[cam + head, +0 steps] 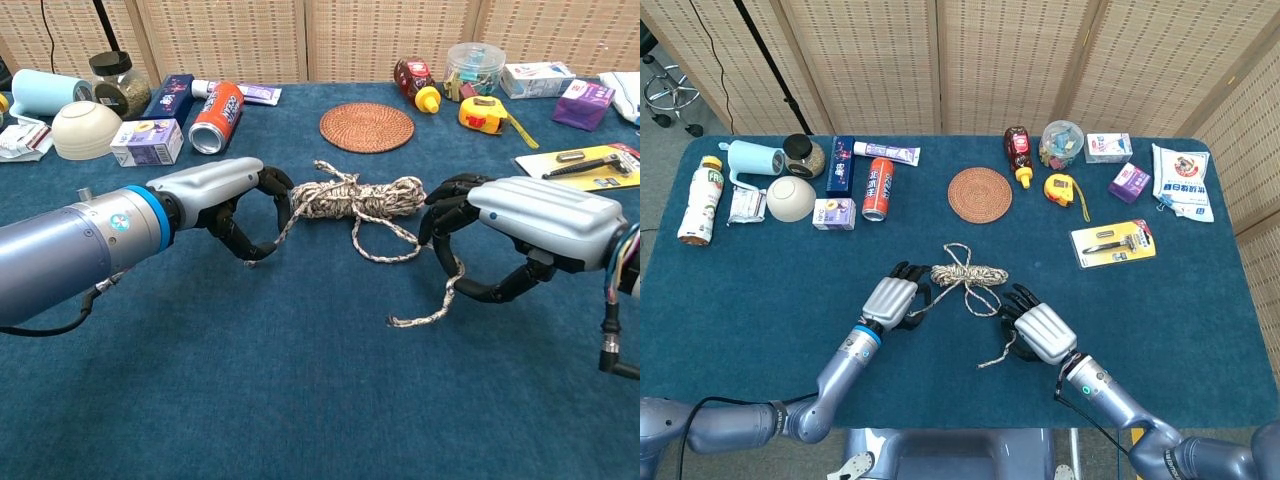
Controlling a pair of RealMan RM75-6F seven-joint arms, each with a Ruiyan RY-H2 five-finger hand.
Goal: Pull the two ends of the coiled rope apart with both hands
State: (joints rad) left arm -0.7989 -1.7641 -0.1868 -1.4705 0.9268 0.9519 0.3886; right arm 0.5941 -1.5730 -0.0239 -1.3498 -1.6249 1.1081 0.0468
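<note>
The coiled rope (970, 272) (356, 196) lies mid-table as a beige, speckled bundle. Its left end (268, 238) runs down between the curled fingers and thumb of my left hand (892, 298) (212, 188), and a gap still shows between them. Its right end (440, 296) trails forward past the fingertips of my right hand (1042, 332) (535, 218). It passes between those fingers and the thumb below, with no visible pinch. Each hand sits at its own side of the coil, just above the blue cloth.
A woven coaster (980, 194) lies behind the rope. At the back left are a red can (876, 187), small boxes, a bowl (790, 198) and bottles. A tape measure (1060, 188), a razor pack (1114, 243) and packets sit at the back right.
</note>
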